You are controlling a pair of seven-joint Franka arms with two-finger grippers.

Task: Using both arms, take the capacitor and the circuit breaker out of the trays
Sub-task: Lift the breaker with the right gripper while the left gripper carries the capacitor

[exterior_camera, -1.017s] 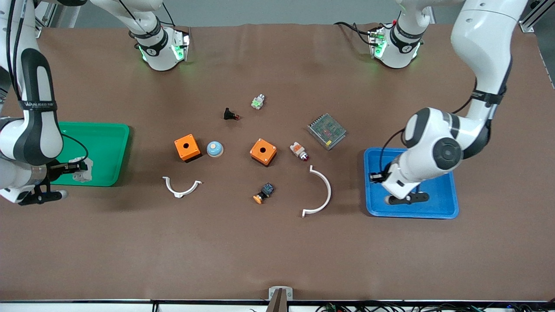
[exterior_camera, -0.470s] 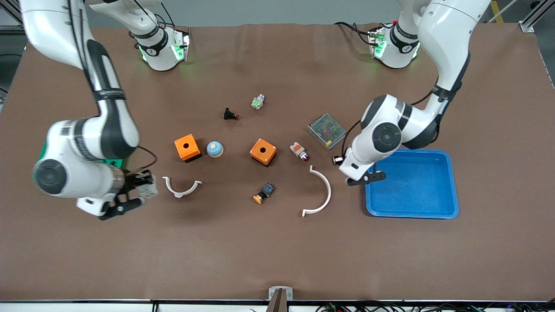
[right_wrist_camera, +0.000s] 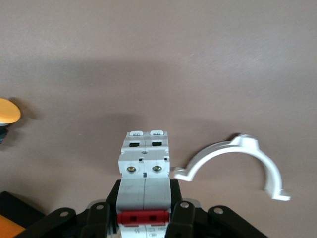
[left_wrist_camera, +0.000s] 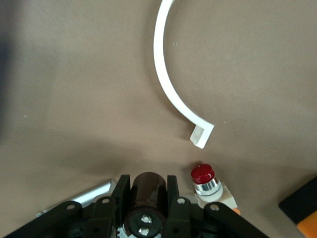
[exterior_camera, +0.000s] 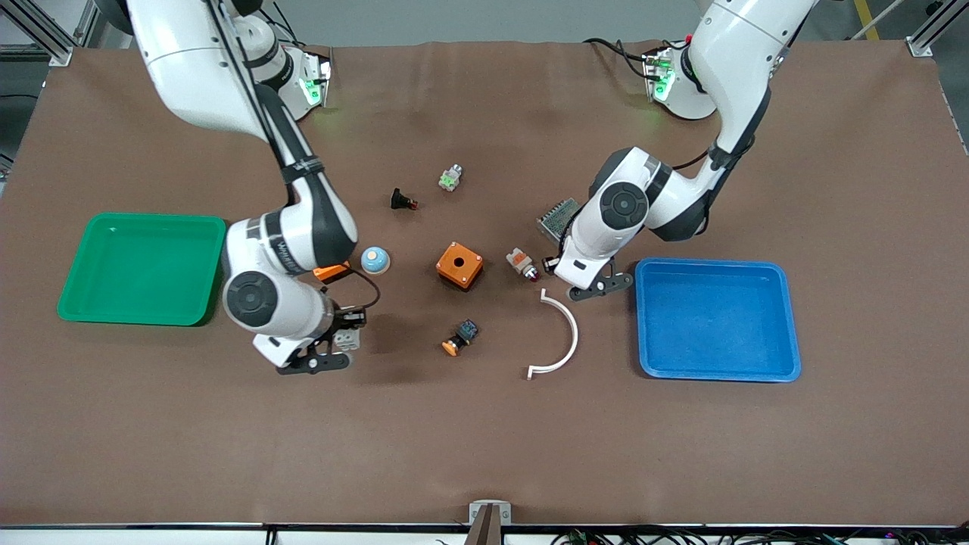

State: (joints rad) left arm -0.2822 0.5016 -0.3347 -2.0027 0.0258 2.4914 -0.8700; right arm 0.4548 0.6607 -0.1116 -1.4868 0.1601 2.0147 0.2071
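Note:
My right gripper [exterior_camera: 339, 342] is shut on the breaker [exterior_camera: 347, 337], a white-grey block with a red lever bar. It holds the breaker well above the table between the green tray and the black-blue button. In the right wrist view the breaker [right_wrist_camera: 144, 166] sits between the fingers of the right gripper [right_wrist_camera: 144, 191]. My left gripper [exterior_camera: 558, 266] is shut on the capacitor [exterior_camera: 549, 263], a dark brown cylinder, low over the table beside the white-and-orange lamp [exterior_camera: 522, 264]. In the left wrist view the capacitor [left_wrist_camera: 148, 188] is clamped in the left gripper [left_wrist_camera: 146, 184].
The green tray [exterior_camera: 144, 269] and the blue tray [exterior_camera: 719, 318] hold nothing. Between them lie two orange boxes [exterior_camera: 459, 265], a blue dome [exterior_camera: 375, 260], the black-blue button [exterior_camera: 462, 337], a large white arc [exterior_camera: 564, 341], a mesh-topped unit [exterior_camera: 555, 213] and a small white clip [right_wrist_camera: 233, 158].
My right gripper has carried the breaker from over the green tray toward the table's middle. My left gripper has carried the capacitor from over the blue tray to beside the lamp.

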